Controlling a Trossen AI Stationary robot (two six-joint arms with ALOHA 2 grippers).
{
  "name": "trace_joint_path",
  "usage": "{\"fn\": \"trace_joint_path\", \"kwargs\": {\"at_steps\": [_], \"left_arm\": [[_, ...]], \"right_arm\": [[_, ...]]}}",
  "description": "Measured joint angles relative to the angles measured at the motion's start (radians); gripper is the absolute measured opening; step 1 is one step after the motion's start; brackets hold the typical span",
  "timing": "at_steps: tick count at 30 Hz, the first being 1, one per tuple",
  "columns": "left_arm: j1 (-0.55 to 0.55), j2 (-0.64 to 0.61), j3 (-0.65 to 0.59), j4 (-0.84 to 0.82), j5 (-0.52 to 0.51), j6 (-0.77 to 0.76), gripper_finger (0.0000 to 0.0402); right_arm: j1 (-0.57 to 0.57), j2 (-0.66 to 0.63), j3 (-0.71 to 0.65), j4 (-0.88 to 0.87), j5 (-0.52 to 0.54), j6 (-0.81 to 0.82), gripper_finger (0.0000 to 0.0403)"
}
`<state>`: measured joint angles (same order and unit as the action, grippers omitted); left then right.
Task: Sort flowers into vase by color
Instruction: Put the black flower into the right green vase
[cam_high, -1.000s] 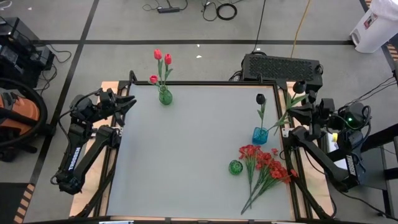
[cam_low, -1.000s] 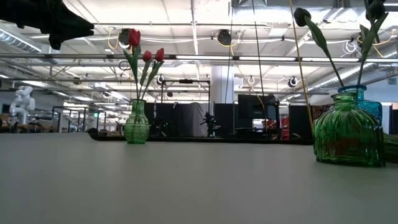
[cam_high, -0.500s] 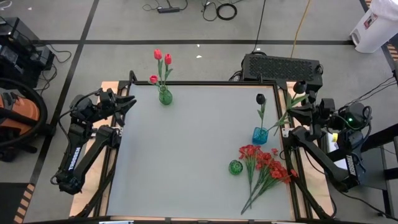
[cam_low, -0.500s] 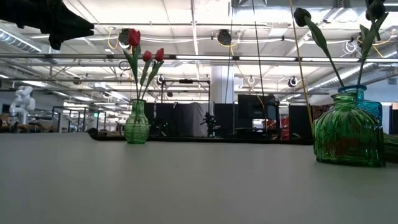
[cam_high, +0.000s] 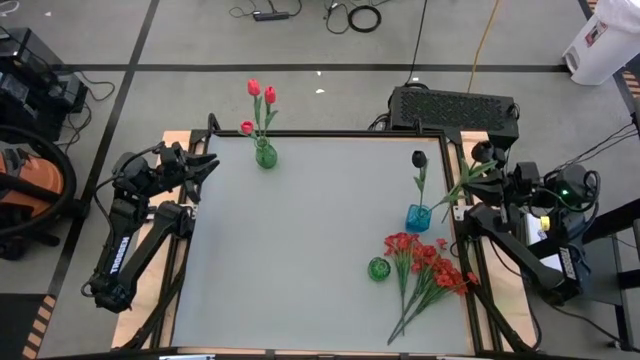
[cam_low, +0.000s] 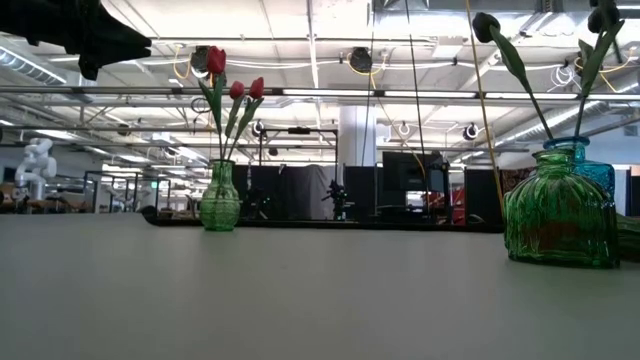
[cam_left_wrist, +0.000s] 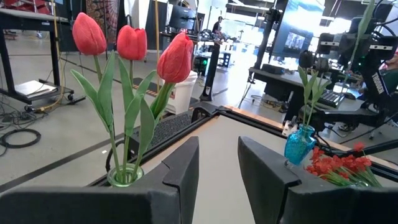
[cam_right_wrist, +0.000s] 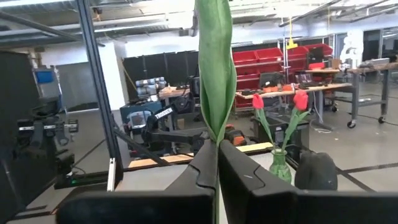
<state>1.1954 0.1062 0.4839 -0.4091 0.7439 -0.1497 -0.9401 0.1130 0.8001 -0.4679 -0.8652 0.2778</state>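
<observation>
Three red-pink tulips (cam_high: 258, 103) stand in your green glass vase (cam_high: 265, 154) at the far left corner of the grey table (cam_high: 300, 260); from the left wrist view they show upright, stems down in the vase mouth. One black tulip (cam_high: 419, 160) sits in the blue vase (cam_high: 418, 217) near the right edge, leaning a little toward the far side.

Right gripper (cam_high: 478, 183): off the table's right edge, beside the blue vase, raised. Its fingers (cam_right_wrist: 233, 171) are pressed together on a green stem, with the leaf (cam_right_wrist: 214, 68) rising straight up between them in the right wrist view. This is your second black tulip (cam_high: 481, 151), bud out past the table's right rim, stem slanting down toward the blue vase. In the low view the bud shows high at the right, above the vases.

Left gripper (cam_high: 205, 163): parked at the table's left edge, near the green glass vase, raised well above it. Fingers (cam_left_wrist: 183, 168) stand apart with nothing between them; they point toward the red-pink tulips.

Bushy bunch of small red blossoms (cam_high: 425, 262) lies flat on the table at the near right, stems running toward the near edge. A second, round green vase (cam_high: 377, 268) stands just beside it on its left, holding nothing. Blue vase lies just beyond the bunch.
</observation>
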Motion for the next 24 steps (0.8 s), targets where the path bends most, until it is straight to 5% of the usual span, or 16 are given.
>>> {"fn": "trace_joint_path", "kwargs": {"at_steps": [8,24], "left_arm": [[0.0,0.0,0.0,0.0,0.0,0.0,0.0118],[0.0,0.0,0.0,0.0,0.0,0.0,0.0118]], "right_arm": [[0.157,0.018,0.0,-0.028,0.186,-0.067,0.0],[0.518,0.182,0.0,0.095,0.348,-0.184,0.0]]}}
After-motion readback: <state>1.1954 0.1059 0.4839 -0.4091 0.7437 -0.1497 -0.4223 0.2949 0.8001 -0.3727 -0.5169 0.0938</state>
